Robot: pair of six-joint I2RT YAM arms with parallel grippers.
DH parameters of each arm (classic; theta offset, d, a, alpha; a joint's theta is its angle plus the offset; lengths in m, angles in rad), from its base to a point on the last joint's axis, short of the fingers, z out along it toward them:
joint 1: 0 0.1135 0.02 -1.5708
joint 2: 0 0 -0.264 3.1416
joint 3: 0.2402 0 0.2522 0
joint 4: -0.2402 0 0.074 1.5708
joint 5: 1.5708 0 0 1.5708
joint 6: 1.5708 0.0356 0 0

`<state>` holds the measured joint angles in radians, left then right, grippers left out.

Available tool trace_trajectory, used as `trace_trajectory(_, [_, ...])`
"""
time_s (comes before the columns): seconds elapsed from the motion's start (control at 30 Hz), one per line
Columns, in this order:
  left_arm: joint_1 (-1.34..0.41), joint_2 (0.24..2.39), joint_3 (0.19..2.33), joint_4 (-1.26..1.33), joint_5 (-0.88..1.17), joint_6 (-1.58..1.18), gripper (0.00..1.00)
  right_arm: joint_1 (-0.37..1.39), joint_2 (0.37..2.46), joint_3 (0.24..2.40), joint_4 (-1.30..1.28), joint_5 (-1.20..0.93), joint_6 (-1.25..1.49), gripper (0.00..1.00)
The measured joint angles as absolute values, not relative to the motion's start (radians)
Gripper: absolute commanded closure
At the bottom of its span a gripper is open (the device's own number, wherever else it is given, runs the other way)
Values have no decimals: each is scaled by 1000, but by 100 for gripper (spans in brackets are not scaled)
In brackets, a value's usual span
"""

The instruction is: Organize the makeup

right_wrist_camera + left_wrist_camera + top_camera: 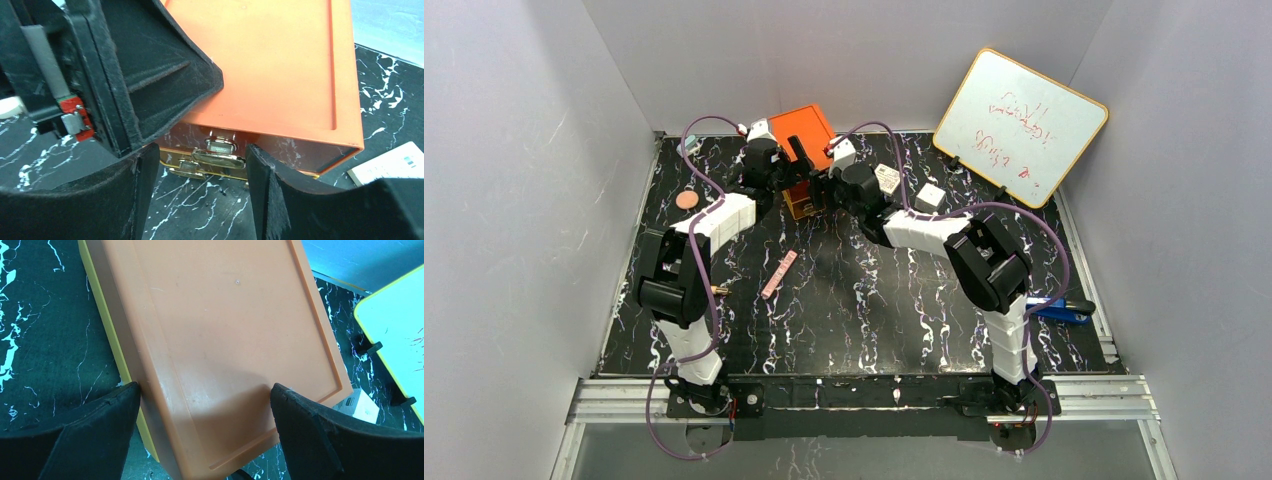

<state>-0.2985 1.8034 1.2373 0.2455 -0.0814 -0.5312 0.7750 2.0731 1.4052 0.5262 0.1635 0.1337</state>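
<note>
A: Now, spot the makeup?
B: Yes, see a pale-pink stick (779, 273) lying mid-way across the desk (874, 320), a peach disc (687, 200) near the left edge.
A: And the hands?
B: Find left hand (204, 390) spread wide above the orange box (804, 128) at the far edge; right hand (200, 152) parted before the gold latch (217, 157), gripping nothing.

Black-jointed arms (724, 215) with white segments, purple cables (714, 118).
</note>
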Motion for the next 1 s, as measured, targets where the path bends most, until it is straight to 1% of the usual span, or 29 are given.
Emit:
trace_trajectory(0.2, [-299,1807,1247,235,-80,-525,2,779,2110,1427,519,204,102,46])
trace_trajectory(0.27, [-299,1810,1254,229,-80,-522,2,779,2120,1438,519,211,97,49])
trace_trajectory(0.37, [-299,1812,1259,223,-80,-516,2,776,2129,1446,524,215,95,58])
trace_trajectory(0.47, [-299,1812,1261,221,-80,-514,2,776,2131,1450,523,215,93,70])
trace_trajectory(0.5, [-299,1812,1262,220,-80,-513,2,776,2131,1450,523,215,93,77])
trace_trajectory(0.53, [-299,1812,1262,219,-80,-513,2,776,2131,1450,523,214,93,81])
trace_trajectory(0.57, [-299,1813,1262,219,-80,-513,2,776,2131,1450,523,215,93,89])
trace_trajectory(0.63, [-299,1813,1262,220,-80,-513,2,776,2131,1450,523,214,91,99])
trace_trajectory(0.87, [-299,1819,1267,220,-80,-511,1,776,2131,1447,526,214,86,99])
trace_trajectory(1.0, [-299,1826,1276,218,-83,-508,2,777,2115,1406,559,215,86,99])
